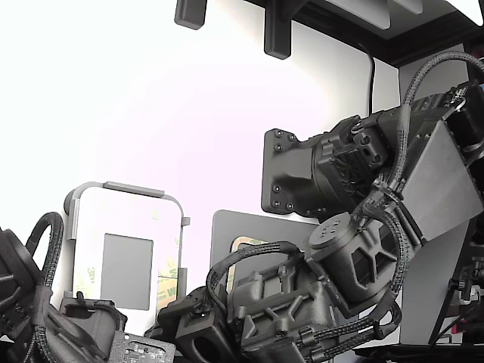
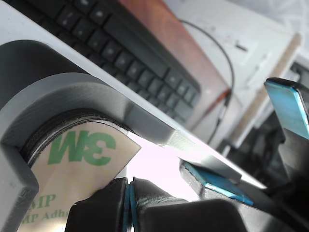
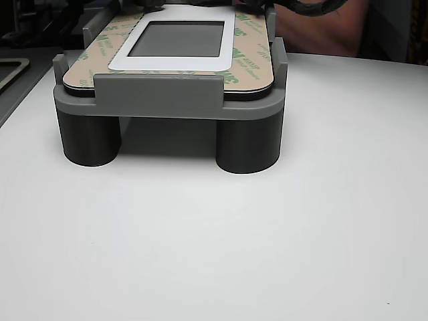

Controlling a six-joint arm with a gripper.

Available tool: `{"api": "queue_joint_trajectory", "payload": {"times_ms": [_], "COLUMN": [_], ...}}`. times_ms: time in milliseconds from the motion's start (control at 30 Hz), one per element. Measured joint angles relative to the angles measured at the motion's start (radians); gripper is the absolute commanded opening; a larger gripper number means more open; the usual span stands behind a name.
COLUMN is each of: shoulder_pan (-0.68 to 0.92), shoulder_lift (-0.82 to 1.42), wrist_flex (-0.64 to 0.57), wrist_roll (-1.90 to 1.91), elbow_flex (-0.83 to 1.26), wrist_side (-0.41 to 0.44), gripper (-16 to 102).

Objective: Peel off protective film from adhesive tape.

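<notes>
Grey fixture is standing on 2 visible round legs on the white table, cradling the panel. Protective film, tan with green 3M print, is lying flat around the panel's border. Gripper is sitting at a film corner, blue-padded fingers pressed together; whether film is caught between them cannot be told. Film looks thin, limp and tearable; the corner seems the best hold.

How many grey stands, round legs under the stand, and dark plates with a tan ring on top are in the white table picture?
Grey stand: 1
Round legs that show: 2
Dark plate with tan ring: 1
Total: 4
</notes>
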Motion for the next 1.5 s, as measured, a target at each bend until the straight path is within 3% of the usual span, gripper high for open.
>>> {"api": "queue_joint_trajectory", "payload": {"times_ms": [1500], "shoulder_pan": [-0.049], "shoulder_lift": [0.034], "wrist_flex": [0.002], "wrist_roll": [-0.049], "elbow_flex": [0.031], "wrist_side": [-0.043], "gripper": [-10]}}
